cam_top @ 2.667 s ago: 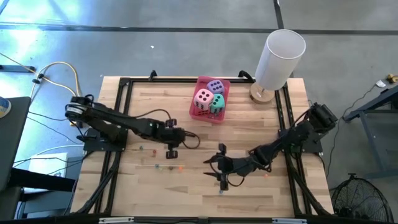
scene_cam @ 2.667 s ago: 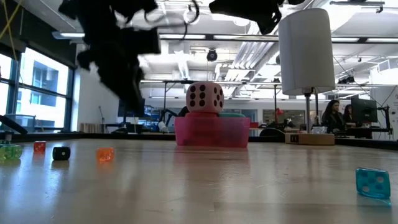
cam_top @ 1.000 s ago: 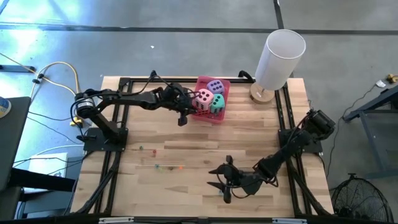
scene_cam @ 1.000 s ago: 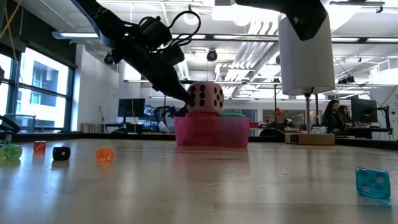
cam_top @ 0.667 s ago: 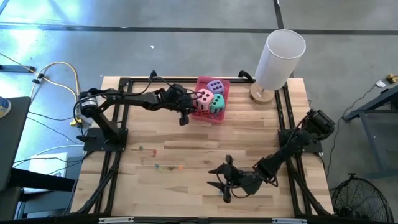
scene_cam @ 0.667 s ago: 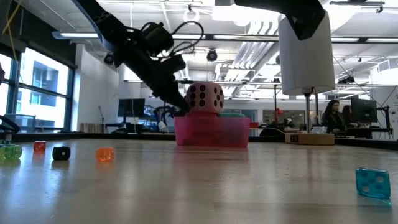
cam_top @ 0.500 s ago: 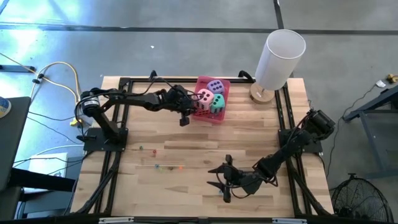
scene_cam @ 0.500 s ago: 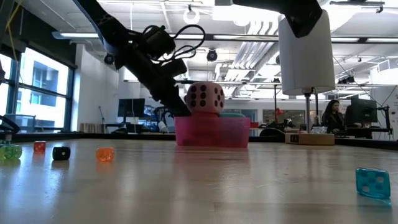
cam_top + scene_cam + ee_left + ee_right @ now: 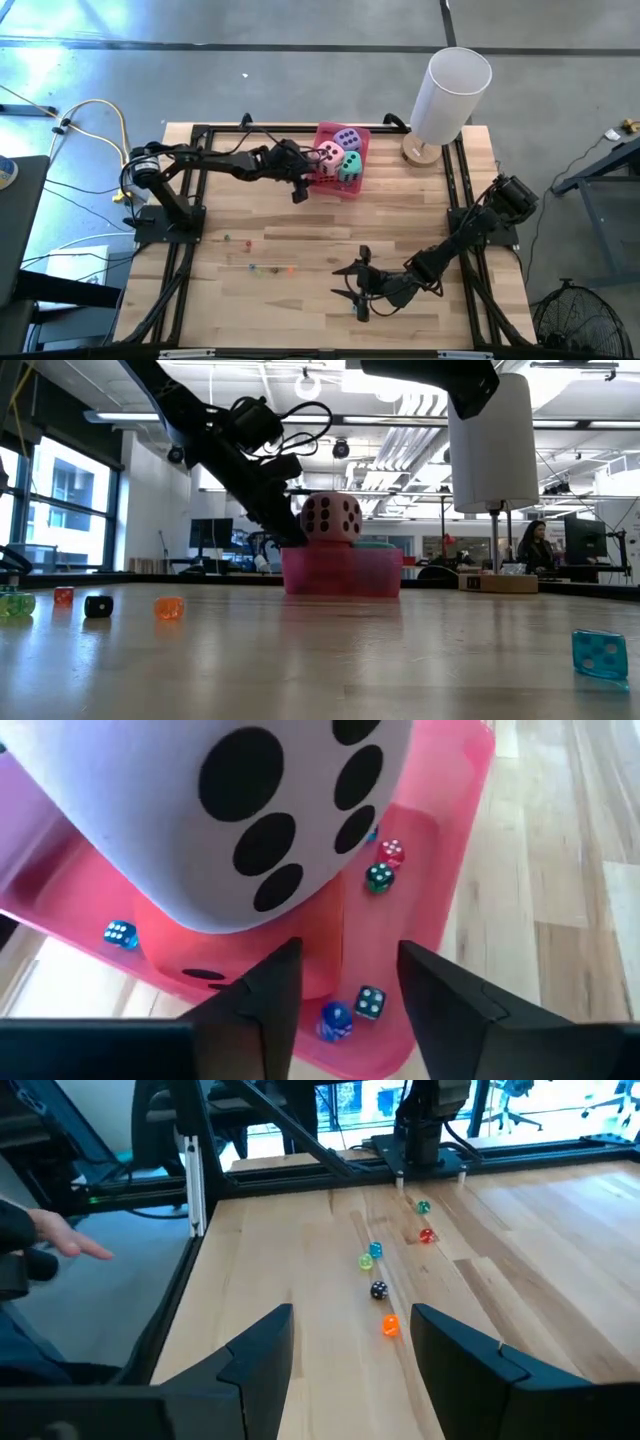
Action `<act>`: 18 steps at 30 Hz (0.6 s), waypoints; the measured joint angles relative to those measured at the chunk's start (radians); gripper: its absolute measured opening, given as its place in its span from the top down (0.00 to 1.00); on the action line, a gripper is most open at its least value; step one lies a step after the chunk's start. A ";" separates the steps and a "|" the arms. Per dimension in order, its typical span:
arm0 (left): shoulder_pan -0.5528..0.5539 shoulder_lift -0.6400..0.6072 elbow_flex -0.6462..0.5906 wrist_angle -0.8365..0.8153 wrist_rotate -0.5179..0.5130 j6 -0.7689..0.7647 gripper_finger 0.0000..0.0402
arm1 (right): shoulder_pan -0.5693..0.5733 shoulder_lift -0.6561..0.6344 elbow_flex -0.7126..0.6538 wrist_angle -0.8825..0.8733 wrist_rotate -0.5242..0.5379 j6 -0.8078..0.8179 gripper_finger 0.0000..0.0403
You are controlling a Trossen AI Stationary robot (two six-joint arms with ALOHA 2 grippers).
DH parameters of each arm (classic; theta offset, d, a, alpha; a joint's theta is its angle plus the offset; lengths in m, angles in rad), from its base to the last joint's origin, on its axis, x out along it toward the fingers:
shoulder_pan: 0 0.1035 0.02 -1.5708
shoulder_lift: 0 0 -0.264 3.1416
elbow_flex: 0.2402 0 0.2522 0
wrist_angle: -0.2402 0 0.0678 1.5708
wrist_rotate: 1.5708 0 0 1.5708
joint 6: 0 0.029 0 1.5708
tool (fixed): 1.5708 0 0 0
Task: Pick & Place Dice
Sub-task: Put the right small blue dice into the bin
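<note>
A pink die sits highest in the pink tray, with the teal die and purple die beside it. In the left wrist view the pink die rests on a red die inside the tray. My left gripper is open at the tray's near left corner, fingers pointing into it beside the red die. My right gripper is open above the table's near middle, away from the dice. My left gripper stands open at the tray's near left corner, slanting down from the left. One finger overlaps the red die in the wrist view. I cannot tell whether it touches the die or the tray.
Tiny coloured dice lie on the table's near left, and one blue one lies near my right gripper; more lie in the tray. A tall white cylinder on a wooden base stands at the far right corner.
My left gripper has moved from over the table's middle to the tray, staying at about the same height. My right gripper has moved a little toward the table's near edge. The left has opened from nearly shut; the right stays open.
</note>
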 joint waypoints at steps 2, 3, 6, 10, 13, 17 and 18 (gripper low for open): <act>-0.015 0.000 0.000 -0.002 -0.016 0.000 0.58 | 0.000 0.000 0.000 0.000 0.002 -0.021 0.52; -0.022 -0.003 0.000 -0.008 -0.018 0.000 0.57 | 0.000 0.000 0.000 0.000 0.004 -0.029 0.52; -0.050 -0.016 0.000 -0.037 -0.016 0.000 0.56 | 0.000 0.000 0.000 0.000 0.051 -0.069 0.52; -0.090 -0.080 -0.001 -0.114 -0.015 0.022 0.56 | 0.028 -0.016 0.000 -0.038 0.113 -0.081 0.52; -0.118 -0.147 -0.001 -0.183 -0.034 0.019 0.56 | 0.064 -0.057 0.000 -0.125 0.149 -0.071 0.52; -0.152 -0.244 -0.001 -0.287 -0.066 -0.068 0.56 | 0.101 -0.097 0.000 -0.262 0.183 0.043 0.52; -0.159 -0.265 -0.001 -0.320 -0.066 -0.101 0.56 | 0.110 -0.103 0.000 -0.292 0.174 0.075 0.52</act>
